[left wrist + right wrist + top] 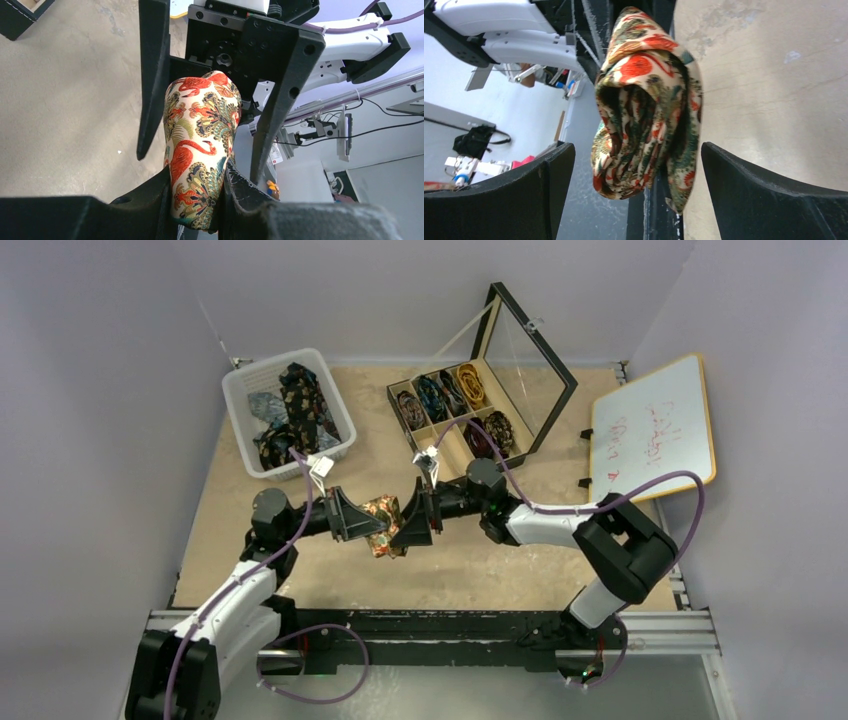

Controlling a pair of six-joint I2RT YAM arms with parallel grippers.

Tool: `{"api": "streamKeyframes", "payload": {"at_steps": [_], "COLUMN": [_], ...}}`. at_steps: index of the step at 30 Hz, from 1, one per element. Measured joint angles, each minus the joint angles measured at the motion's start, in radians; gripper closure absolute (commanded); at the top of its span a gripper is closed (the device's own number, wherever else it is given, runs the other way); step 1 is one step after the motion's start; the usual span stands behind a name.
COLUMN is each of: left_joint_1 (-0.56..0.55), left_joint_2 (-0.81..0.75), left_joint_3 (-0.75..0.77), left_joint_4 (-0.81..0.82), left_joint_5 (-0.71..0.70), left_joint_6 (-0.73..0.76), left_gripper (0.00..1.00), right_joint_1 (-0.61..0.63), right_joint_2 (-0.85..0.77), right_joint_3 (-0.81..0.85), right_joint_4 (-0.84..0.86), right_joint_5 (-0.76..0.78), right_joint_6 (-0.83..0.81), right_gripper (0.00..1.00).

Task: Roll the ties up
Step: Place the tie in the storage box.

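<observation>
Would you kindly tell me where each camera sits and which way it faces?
Top external: above and behind the bases, looking down at the table; the left arm and right arm show, meeting at the rolled tie.
Left wrist: on the left arm, facing the right arm; its left gripper clamps the tie.
Right wrist: facing the left arm; its open right gripper straddles the tie.
Shared: both wrist views show that tie from opposite sides.

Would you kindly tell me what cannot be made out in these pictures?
- Left wrist view: the left gripper hides part of the flamingo tie's lower end.
- Top view: the ties in the white bin are too tangled to count.
- Top view: the whiteboard's writing is too small to read.
</observation>
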Motion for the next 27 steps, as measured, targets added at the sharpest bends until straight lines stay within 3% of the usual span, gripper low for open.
{"api": "streamKeyframes", "payload": {"at_steps": [5, 7, 21, 23, 27], "left_joint_1": [0.0, 0.0, -0.016, -0.019, -0.019], "left_joint_2": [-0.002, -0.008, -0.092, -0.098, -0.101], "left_joint_3": [0.0, 0.0, -0.029, -0.029, -0.029], "left_joint_4": [0.0, 0.0, -0.002, -0.004, -0.01], "left_joint_5": [-0.009, -0.022, -0.097, -0.1, -0.111], "left_joint_6": [0.002, 0.003, 0.008, 0.008, 0.008], "left_gripper": [1.0, 1.0, 1.0, 1.0, 1.0], "right_joint_1": [0.01, 0.016, 0.025, 0.025, 0.025], "right_joint_2": [0.001, 0.004, 0.042, 0.046, 0.05], "right_joint_3": [0.0, 0.0, 0.009, 0.009, 0.009], "right_joint_4": [0.04, 0.048, 0.069, 0.093, 0.125], "right_joint_5": [-0.019, -0.018, -0.007, -0.008, -0.009], "right_joint_6": [0.04, 0.056, 0.142, 0.166, 0.197], "right_gripper": [0.32, 0.38, 0.35, 0.38, 0.57]}}
